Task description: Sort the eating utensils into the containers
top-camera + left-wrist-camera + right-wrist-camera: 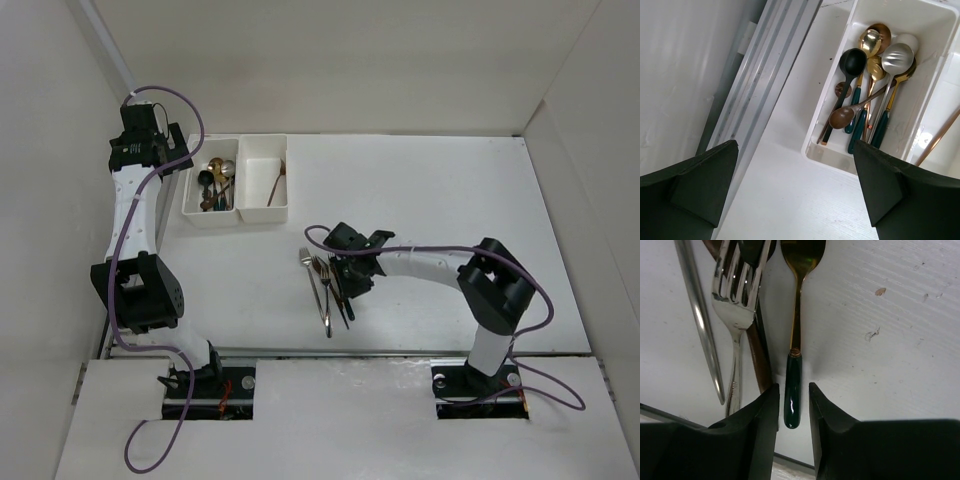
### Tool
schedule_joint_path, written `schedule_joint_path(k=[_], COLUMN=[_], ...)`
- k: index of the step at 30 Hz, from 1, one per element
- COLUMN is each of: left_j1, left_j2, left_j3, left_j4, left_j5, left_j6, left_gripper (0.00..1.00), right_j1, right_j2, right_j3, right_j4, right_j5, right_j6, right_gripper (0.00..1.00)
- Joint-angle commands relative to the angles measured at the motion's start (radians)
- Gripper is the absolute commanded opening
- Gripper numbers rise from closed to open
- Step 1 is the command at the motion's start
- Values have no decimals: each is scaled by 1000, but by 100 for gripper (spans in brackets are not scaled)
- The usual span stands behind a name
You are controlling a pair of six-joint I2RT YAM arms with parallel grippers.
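My right gripper (348, 283) (792, 390) is low over a small pile of utensils (325, 285) on the table. Its jaws are narrowly open on either side of the dark green handle (792, 390) of a gold spoon (799, 295), with a gap showing on both sides. A silver fork (735, 305), a copper handle (756, 360) and a silver handle (700, 315) lie just left of it. My left gripper (152, 140) (795, 150) is wide open and empty beside the left bin (192, 190) (815, 145), which holds several spoons (875, 65). The right bin (262, 205) holds one copper utensil (277, 185) (940, 135).
A side wall and a metal rail (765, 75) run close along the left of the left gripper. The back wall stands just behind the bins. The right arm's cable (400, 245) loops above its forearm.
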Motion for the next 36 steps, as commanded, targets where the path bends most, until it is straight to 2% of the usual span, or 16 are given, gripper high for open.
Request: schedule_joint_path(k=[1, 4, 11, 12, 13, 15, 16, 17, 20, 23, 27, 28, 29, 30, 34, 36], left_j1=[1, 1, 1, 1, 1, 1, 1, 1, 1, 1, 1, 1, 1, 1, 1, 1], left_j2=[-39, -39, -39, -39, -39, -39, -39, -39, -39, -39, -39, -39, -39, -39, -48, -57], left_j3=[8, 8, 8, 8, 8, 8, 8, 8, 8, -2, -2, -2, -2, -11, -22, -31], left_j4=[10, 10, 10, 10, 10, 10, 10, 10, 10, 10, 10, 10, 10, 10, 20, 29], left_j5=[-3, -13, -22, -22, -22, -32, -32, -32, -32, -23, -3, -3, 10, 33, 80, 91], left_j6=[5, 5, 14, 14, 14, 14, 14, 14, 14, 14, 14, 14, 14, 14, 5, 5], left_gripper=[99, 99, 99, 99, 99, 99, 99, 99, 99, 99, 99, 99, 99, 99, 99, 99], right_j1=[11, 23, 23, 23, 23, 23, 23, 14, -9, -67, -103, -103, -103, -103, -103, -103], right_j2=[17, 29, 168, 200, 213, 225, 225, 225, 188, 130, 81, 81, 122, 151, 343, 442], right_j3=[28, 39, 85, 85, 85, 85, 85, 76, 75, 150, 372, 498, 563, 698, 963, 1098], right_j4=[34, 15, -86, -96, -96, -107, -107, -107, -107, -117, -117, -92, -78, -68, 23, 160], right_j5=[-7, 14, 128, 128, 139, 165, 175, 186, 234, 278, 391, 407, 418, 418, 372, 340], right_j6=[-5, -5, 37, 37, 37, 61, 61, 72, 81, 81, 29, 11, -18, -29, -81, -92], right_gripper=[36, 37, 37, 35, 25, 13, 4, 0, 0, 0, 0, 0, 0, 0, 0, 0])
